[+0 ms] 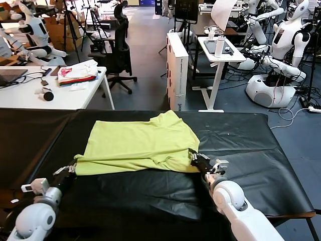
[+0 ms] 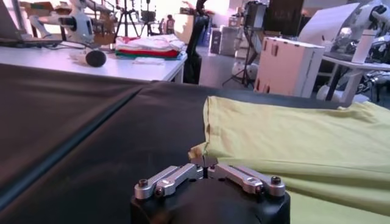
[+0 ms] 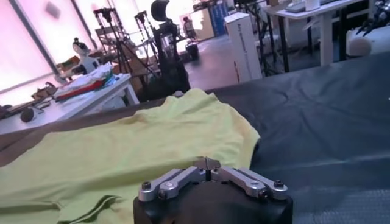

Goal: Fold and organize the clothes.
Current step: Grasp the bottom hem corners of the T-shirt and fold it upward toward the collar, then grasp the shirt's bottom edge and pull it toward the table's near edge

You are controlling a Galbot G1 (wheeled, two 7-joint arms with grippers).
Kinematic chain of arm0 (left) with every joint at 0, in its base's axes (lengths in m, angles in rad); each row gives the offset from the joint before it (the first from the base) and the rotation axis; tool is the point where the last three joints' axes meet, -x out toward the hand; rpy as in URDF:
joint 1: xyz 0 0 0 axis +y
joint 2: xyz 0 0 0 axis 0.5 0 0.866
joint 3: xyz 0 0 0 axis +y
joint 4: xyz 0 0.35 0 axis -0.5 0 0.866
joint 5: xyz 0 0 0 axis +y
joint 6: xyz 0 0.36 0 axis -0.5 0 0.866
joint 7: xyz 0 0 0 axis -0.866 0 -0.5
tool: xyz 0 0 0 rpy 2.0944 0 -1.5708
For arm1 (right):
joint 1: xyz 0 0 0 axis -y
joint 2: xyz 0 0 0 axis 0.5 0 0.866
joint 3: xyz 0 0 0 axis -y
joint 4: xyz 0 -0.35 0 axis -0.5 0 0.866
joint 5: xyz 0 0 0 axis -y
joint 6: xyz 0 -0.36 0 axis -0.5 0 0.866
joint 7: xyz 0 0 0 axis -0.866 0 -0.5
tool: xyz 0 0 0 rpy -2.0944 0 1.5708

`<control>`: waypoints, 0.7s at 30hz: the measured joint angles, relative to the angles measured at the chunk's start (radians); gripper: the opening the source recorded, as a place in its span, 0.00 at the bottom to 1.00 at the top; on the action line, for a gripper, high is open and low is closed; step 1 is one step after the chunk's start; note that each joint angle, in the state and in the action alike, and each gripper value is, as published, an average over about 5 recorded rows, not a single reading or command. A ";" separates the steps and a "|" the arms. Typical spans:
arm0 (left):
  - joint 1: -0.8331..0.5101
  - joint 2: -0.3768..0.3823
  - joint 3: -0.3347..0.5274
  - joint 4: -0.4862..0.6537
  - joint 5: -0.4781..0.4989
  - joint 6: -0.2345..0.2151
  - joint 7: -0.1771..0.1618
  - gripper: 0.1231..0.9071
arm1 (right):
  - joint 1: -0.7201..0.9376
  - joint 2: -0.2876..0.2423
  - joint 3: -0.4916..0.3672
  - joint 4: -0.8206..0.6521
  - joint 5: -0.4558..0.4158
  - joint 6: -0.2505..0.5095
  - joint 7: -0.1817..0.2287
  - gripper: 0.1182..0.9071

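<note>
While both arms reach forward low over the black-covered table (image 1: 281,165) from its near edge, each gripper sits at a near corner of the lime T-shirt (image 1: 138,143). The left gripper (image 1: 71,167) is at the shirt's near left corner, its arm angled in from the near left corner of the table. In the left wrist view its fingertips (image 2: 206,162) come together at the cloth's corner, which lies right at the tips; whether they pinch it I cannot tell. The right gripper (image 1: 196,158) lies at the shirt's near right corner, forearm slanting in from the near edge. In the right wrist view its fingertips (image 3: 207,163) meet narrowly over the cloth, and a grip cannot be made out there either.

Both gripper bodies block the view of the cloth directly under the tips, and the near arm sections are cut off by the frame.

Lying flat toward the middle of the table, the shirt is plain yellow-green, with a doubled fold along its near edge and one sleeve pointing toward the far right.
</note>
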 joint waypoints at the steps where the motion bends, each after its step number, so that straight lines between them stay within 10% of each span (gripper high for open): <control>1: 0.004 0.001 -0.003 -0.005 0.000 0.002 -0.001 0.36 | -0.011 -0.013 0.005 0.018 0.001 -0.012 0.001 0.72; 9: 0.054 0.017 -0.035 -0.053 -0.005 0.033 -0.008 0.94 | -0.110 -0.162 0.054 0.153 -0.006 -0.069 -0.039 1.00; 21: 0.144 -0.020 -0.046 -0.126 -0.012 0.065 -0.025 1.00 | -0.133 -0.249 0.040 0.174 -0.035 -0.075 -0.073 0.98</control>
